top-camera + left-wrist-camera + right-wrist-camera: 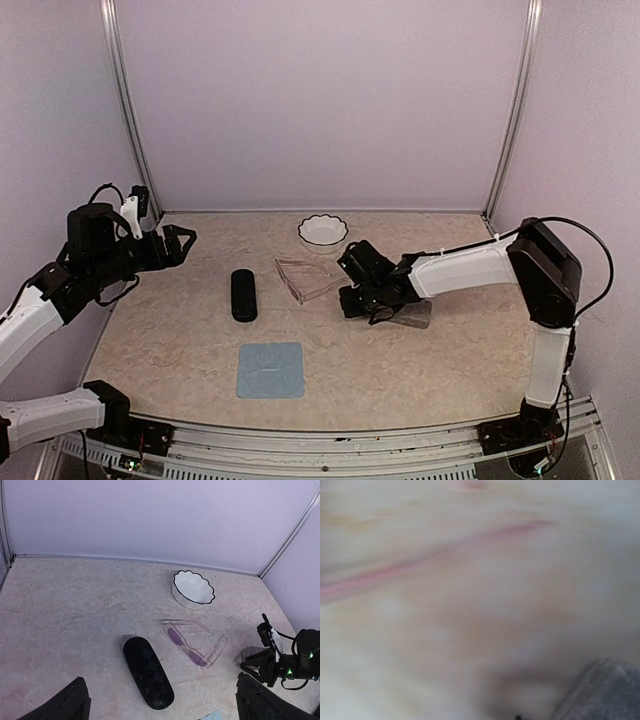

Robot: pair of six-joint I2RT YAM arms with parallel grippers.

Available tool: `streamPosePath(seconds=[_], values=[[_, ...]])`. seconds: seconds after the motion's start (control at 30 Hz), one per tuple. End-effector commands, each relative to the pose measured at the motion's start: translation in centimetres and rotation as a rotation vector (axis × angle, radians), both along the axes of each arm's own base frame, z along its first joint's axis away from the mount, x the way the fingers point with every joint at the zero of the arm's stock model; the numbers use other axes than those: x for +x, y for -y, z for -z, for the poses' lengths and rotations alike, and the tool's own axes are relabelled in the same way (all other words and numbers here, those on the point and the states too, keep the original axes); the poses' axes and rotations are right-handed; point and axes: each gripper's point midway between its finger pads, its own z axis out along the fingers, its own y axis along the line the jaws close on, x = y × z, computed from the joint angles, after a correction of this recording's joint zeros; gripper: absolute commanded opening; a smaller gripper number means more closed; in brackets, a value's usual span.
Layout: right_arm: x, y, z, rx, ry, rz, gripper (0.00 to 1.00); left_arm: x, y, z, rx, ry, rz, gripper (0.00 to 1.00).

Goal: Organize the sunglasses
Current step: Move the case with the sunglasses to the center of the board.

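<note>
The pale pinkish-clear sunglasses (305,279) lie unfolded on the table, lenses facing left; the left wrist view shows them (194,645) in the middle. My right gripper (358,300) hangs low just right of them, holding the grey speckled case (414,316). Its jaws are dark and bunched in both outside views, partly shut on the case. The right wrist view is a blur of tabletop with a corner of the grey case (605,690). My left gripper (185,240) is raised at the far left, open and empty, with its fingers (70,705) at the lower corners of the left wrist view.
A black oblong glasses case (243,295) lies left of the sunglasses. A white scalloped bowl (323,230) stands behind them near the back wall. A blue cloth (271,370) lies flat toward the front. Walls enclose the table on three sides.
</note>
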Motion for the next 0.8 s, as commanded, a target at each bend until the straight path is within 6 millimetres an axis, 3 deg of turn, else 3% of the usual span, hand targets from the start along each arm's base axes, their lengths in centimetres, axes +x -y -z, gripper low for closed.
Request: streamPosePath(seconds=[0.0,0.17,0.37,0.53,0.77], values=[[0.0,8.2,2.2,-0.192,-0.032,0.119,0.3,0.4,0.0,-0.2,-0.013,0.014,0.004,0.99],[0.2,13.3,2.1,-0.232,-0.03,0.202,0.3,0.7,0.3,0.4,-0.015,-0.007,0.013,0.99],[0.4,16.2,1.3,-0.226,-0.02,0.247,0.3,1.3,0.5,1.6,-0.022,-0.056,0.005,0.99],[0.8,14.9,-1.6,-0.142,0.019,0.209,0.31,2.0,1.1,3.6,-0.047,-0.135,0.0,0.99],[0.8,12.1,-7.3,0.014,0.089,0.123,0.38,4.0,1.3,9.0,-0.023,-0.343,-0.063,0.99]])
